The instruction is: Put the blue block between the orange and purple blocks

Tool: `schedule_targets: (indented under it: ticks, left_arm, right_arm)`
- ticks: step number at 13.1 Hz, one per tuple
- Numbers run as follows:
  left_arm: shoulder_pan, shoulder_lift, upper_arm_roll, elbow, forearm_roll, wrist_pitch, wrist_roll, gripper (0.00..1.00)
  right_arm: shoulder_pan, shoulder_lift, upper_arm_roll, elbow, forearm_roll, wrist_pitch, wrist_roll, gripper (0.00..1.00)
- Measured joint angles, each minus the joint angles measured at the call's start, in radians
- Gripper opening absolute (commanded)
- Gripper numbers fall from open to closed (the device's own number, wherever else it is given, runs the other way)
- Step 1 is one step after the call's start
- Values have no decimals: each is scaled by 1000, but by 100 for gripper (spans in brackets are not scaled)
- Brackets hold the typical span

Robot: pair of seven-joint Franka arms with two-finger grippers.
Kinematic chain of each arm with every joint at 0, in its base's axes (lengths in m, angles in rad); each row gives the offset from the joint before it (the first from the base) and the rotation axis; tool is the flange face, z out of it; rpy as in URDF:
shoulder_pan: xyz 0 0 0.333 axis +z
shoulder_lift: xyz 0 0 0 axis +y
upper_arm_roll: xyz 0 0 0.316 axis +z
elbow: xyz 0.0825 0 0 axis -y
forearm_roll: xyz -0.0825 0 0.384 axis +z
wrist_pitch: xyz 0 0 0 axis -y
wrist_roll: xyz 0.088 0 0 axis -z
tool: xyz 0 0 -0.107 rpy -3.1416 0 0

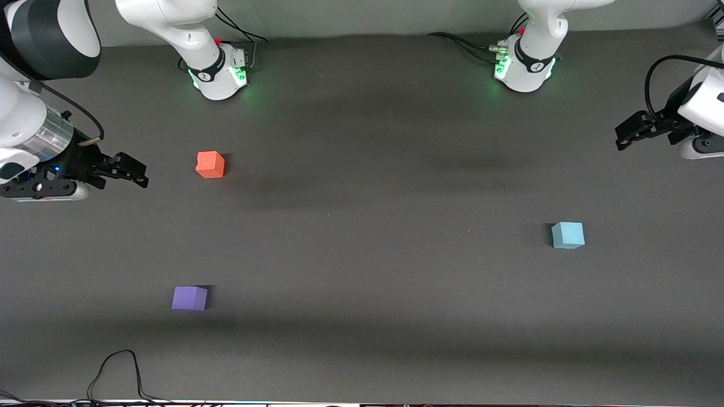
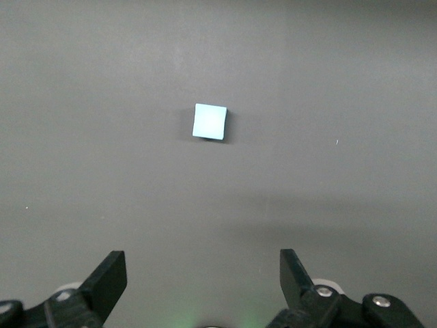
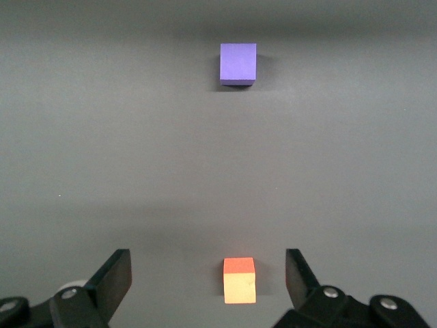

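Three small cubes sit well apart on the dark grey table (image 1: 362, 254). The blue block (image 1: 567, 235) rests toward the left arm's end of the table, alone, with bare tabletop all around it. The orange block (image 1: 210, 164) and the purple block (image 1: 189, 298) both lie toward the right arm's end; the orange one is farther from the front camera, the purple one nearer to it, and the stretch of table between them holds nothing. The left gripper (image 2: 203, 273) hangs in the air at the left arm's edge of the table, its jaws spread wide and holding nothing; in its wrist view the blue block shows ahead of the fingers, not touched. The right gripper (image 3: 208, 273) hovers at the right arm's edge of the table, high above the tabletop, jaws likewise wide apart and empty; its wrist view frames the orange block between the fingers with the purple block farther off in line.
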Motion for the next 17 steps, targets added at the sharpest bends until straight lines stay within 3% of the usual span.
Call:
schedule_targets:
  ticks: [17]
  left_arm:
    - [7, 8, 8, 41, 0, -110, 3, 100]
  right_arm:
    - [2, 0, 0, -11, 0, 4, -2, 100]
